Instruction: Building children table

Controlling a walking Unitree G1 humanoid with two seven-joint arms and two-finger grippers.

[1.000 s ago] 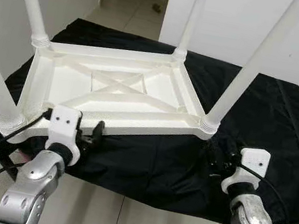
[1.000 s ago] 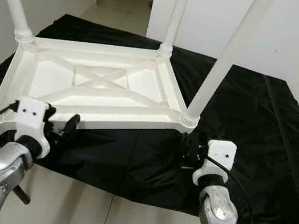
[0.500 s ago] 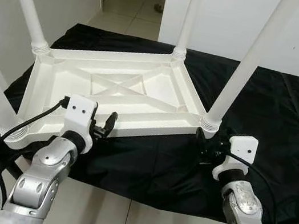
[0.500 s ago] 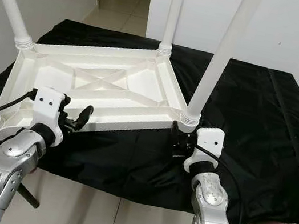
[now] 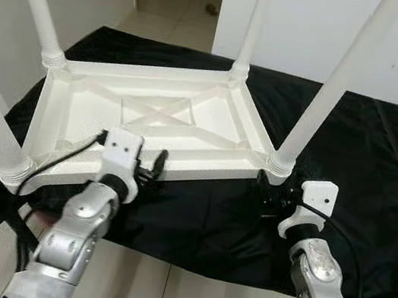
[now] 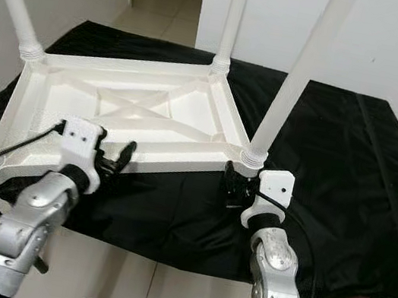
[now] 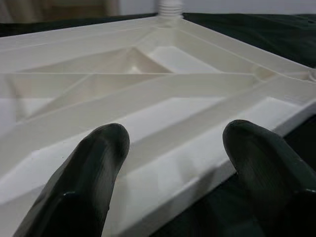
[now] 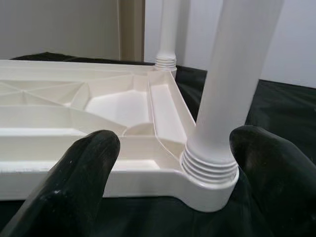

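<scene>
- Fingers of the left gripper (image 5: 150, 174) are spread wide and hold nothing; they sit at the near edge of the upturned white table (image 5: 150, 121), with the rim between them in the left wrist view.
- Right gripper (image 6: 232, 188) is also open and empty, its fingers (image 8: 84, 168) on either side of the near right leg (image 5: 332, 87), close to its threaded base, not gripping it.
- Table lies top down on a black cloth (image 5: 381, 166), with all four legs standing upward.
- Black cloth spreads well beyond the table on the robot's right.
- Pale tiled floor (image 5: 169, 12) lies beyond the table's far side.
</scene>
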